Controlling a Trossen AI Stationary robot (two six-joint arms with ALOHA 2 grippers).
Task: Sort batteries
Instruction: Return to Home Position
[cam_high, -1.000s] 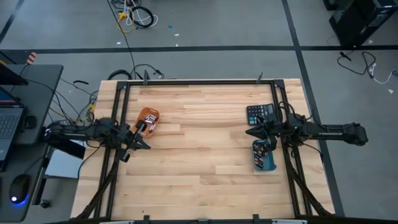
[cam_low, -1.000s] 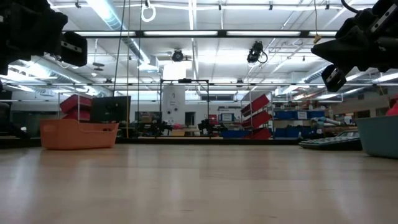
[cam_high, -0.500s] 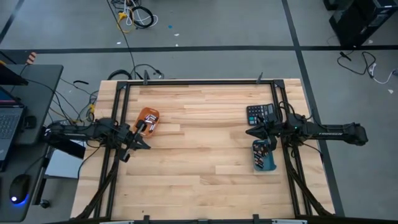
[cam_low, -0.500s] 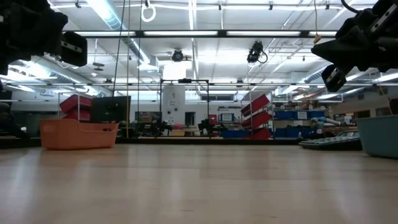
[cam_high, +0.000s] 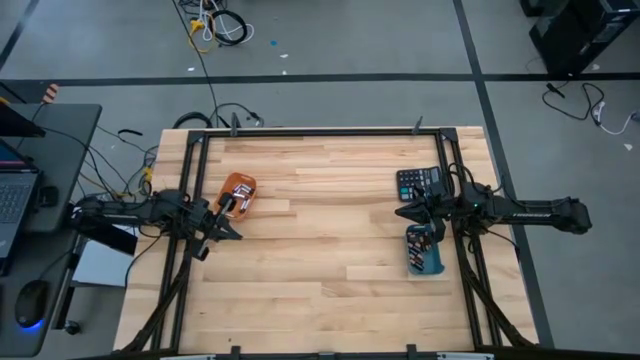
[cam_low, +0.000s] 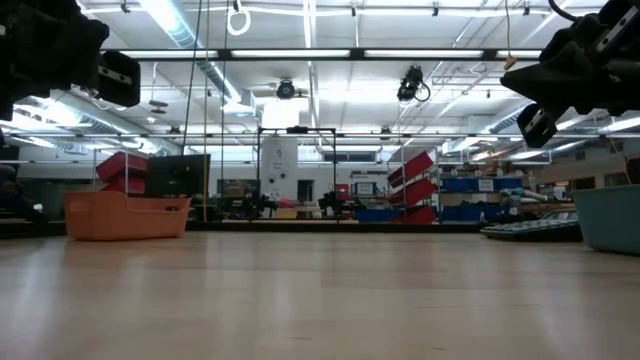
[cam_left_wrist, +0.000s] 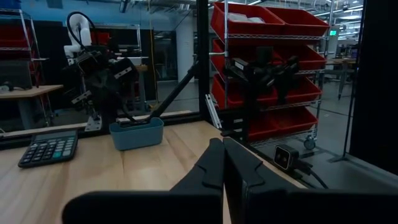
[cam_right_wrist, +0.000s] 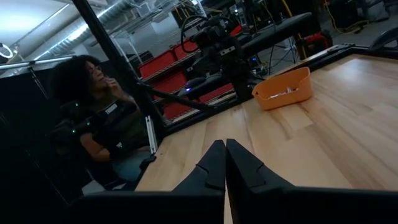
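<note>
Orange tray (cam_high: 238, 194) holds silvery batteries (cam_high: 234, 203), just beside left gripper (cam_high: 232, 230); fingers pressed together, nothing held. Blue tray (cam_high: 424, 252) holds dark batteries (cam_high: 419, 238), just beside right gripper (cam_high: 402, 212); also closed, empty. Calculator (cam_high: 419, 182) near blue tray. Both grippers raised off table.

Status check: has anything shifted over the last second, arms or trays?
Nothing visibly changed. The left gripper is shut, as before, beside the orange tray, and the right gripper is shut, as before, near the calculator and the blue tray. Both trays and the batteries in them lie where they were.
</note>
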